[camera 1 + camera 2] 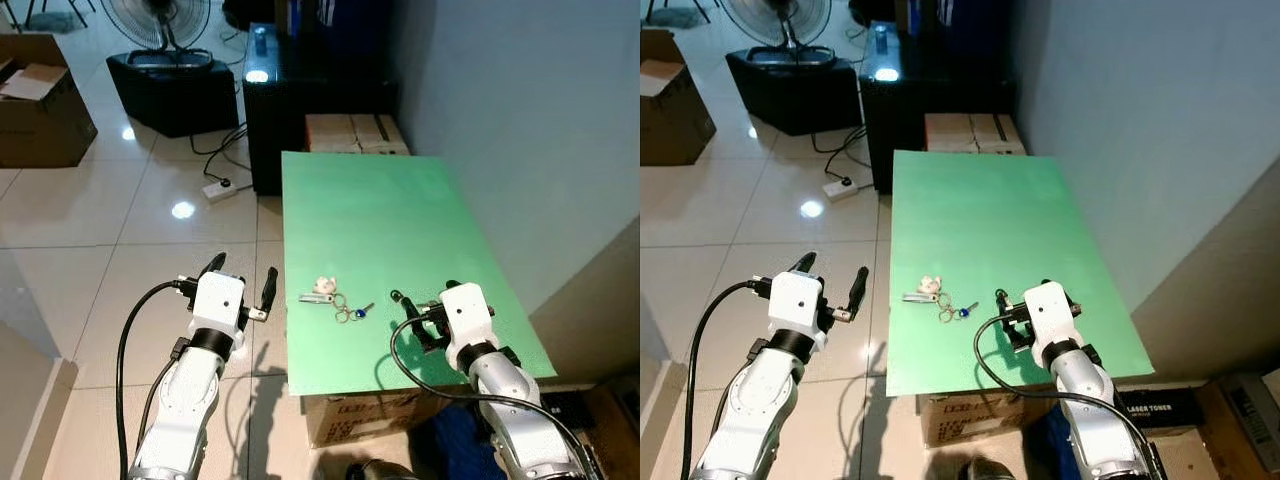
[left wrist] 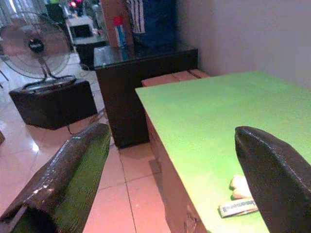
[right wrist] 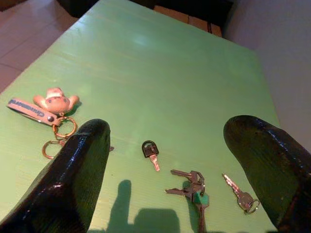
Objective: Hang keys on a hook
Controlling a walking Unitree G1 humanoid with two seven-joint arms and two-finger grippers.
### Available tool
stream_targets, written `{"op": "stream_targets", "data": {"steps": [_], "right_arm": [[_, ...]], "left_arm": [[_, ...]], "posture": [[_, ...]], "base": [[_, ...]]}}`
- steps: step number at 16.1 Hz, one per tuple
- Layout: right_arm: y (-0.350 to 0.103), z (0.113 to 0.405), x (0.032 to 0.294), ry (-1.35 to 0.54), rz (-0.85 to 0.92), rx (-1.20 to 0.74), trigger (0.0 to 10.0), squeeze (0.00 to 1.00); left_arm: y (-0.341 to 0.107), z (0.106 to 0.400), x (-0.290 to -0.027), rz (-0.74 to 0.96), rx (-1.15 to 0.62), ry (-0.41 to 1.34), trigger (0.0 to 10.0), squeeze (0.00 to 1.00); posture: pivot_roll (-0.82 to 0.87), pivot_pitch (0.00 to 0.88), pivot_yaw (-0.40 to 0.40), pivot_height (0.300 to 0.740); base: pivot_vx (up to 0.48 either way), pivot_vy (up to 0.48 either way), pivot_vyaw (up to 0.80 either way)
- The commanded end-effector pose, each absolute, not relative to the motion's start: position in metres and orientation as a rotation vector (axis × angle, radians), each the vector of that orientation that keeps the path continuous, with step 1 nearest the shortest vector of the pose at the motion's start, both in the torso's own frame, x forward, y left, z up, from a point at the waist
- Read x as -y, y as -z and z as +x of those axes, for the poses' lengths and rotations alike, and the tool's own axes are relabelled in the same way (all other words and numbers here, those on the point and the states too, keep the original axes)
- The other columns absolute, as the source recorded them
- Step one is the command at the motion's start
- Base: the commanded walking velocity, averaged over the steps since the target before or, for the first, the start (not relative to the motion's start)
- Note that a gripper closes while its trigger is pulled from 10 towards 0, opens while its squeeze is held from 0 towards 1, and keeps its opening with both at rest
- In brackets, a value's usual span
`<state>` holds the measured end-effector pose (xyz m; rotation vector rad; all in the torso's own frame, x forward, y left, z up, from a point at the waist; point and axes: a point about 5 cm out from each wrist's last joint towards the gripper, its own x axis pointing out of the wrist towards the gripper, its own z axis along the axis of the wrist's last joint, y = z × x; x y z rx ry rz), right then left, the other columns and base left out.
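The keys (image 1: pixel 340 303) lie flat on the green table (image 1: pixel 400 220), close to its near edge and toward its left side, as a loose bunch: a small pale figure charm, a strap tag, some thin metal rings and a blue-headed key. The right gripper (image 1: pixel 418 318) hovers well above the table just to the right of them, its two fingers spread apart and empty; in the right wrist view more small keys (image 3: pixel 194 187) lie under it. The left gripper (image 1: pixel 243 282) waits over the floor beside the table's left edge, also wide open. I judge the bunch light, hard and slippery, and it will dangle and swing. The strap or the soft charm gives a better hold than the thin rings.
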<state>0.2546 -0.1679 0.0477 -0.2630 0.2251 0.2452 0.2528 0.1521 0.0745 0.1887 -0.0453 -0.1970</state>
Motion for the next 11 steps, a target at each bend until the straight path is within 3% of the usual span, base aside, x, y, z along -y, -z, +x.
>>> {"op": "stream_targets", "data": {"steps": [1, 11], "right_arm": [[-0.047, 0.255, 0.175, -0.217, -0.247, -0.233, 10.0, 0.00], [-0.021, 0.258, 0.205, -0.090, -0.243, -0.364, 10.0, 0.00]], "left_arm": [[-0.070, 0.250, -0.150, 0.187, 0.024, 0.218, 10.0, 0.00], [-0.078, 0.230, -0.159, 0.218, 0.025, 0.393, 10.0, 0.00]], "posture": [[-0.12, 0.077, -0.026, 0.740], [-0.02, 0.126, -0.025, 0.740]], "base": [[0.000, 0.000, 0.00], [0.000, 0.000, 0.00]]}}
